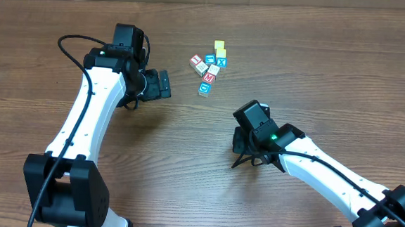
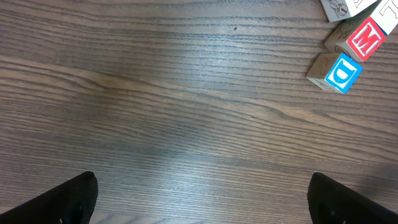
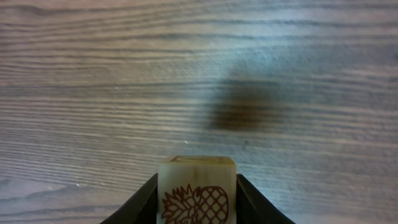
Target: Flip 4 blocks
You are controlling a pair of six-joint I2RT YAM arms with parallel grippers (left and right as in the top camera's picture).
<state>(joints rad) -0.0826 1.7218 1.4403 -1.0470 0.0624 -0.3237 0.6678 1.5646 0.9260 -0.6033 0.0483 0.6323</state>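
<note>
Wooden table [image 1: 185,169], two arms [image 1: 94,107], one gripped block [image 3: 197,190]

Alphabet blocks [image 1: 210,60]: one lifted, others clustered.
I see a pale pineapple block [image 3: 198,200] upright, pinched in my right gripper [image 3: 198,183] above the table; red M block [image 2: 364,38] and blue-bordered block [image 2: 339,73] lie side by side.

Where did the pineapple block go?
Bottom middle of the right wrist view: the pale wooden block with a brown pineapple print is pinched in the right gripper, above the wooden table.
</note>
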